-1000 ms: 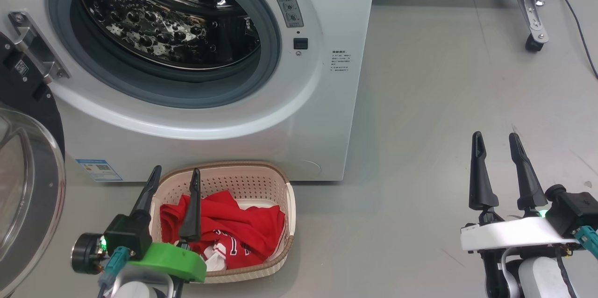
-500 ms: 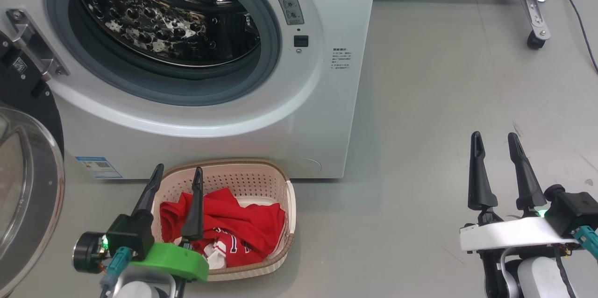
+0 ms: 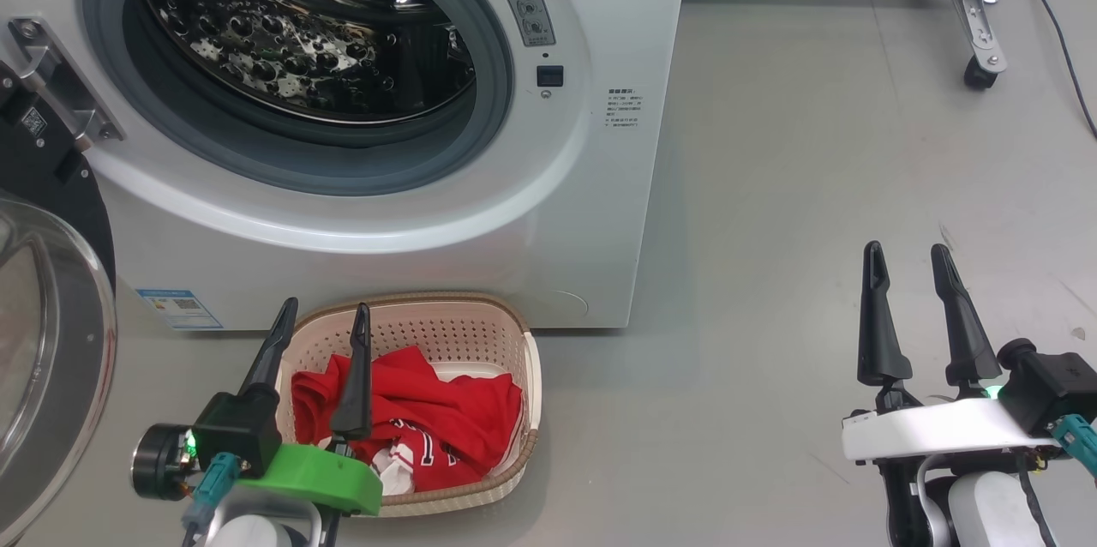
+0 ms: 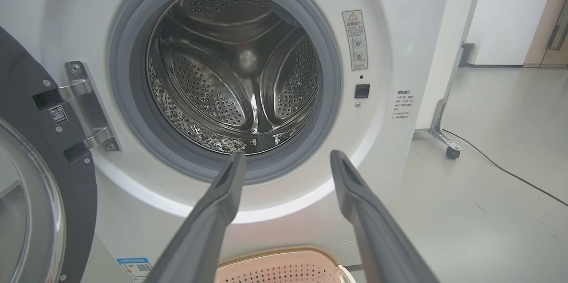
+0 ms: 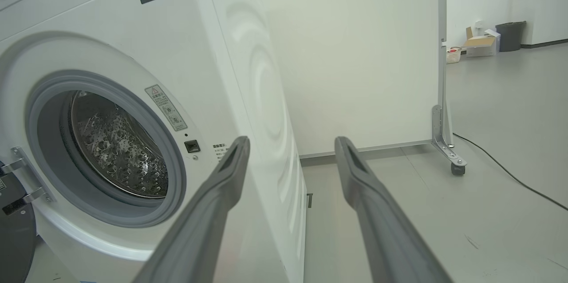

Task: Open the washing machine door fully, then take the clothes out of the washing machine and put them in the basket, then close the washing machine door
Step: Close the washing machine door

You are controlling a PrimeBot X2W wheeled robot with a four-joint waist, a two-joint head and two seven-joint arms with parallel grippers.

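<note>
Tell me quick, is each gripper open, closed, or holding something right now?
Left gripper: open, holding nothing; the bright red fabric clothes lie in the cream perforated plastic basket.
Right gripper: open, holding nothing.

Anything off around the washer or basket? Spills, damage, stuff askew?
Nothing stands out. The red clothes lie in the basket, the washing machine drum looks empty, the washing machine door hangs open on the left, the left gripper and right gripper are open and empty.

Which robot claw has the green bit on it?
The left gripper, near the basket: its base is green, while the right gripper has a white one.
</note>
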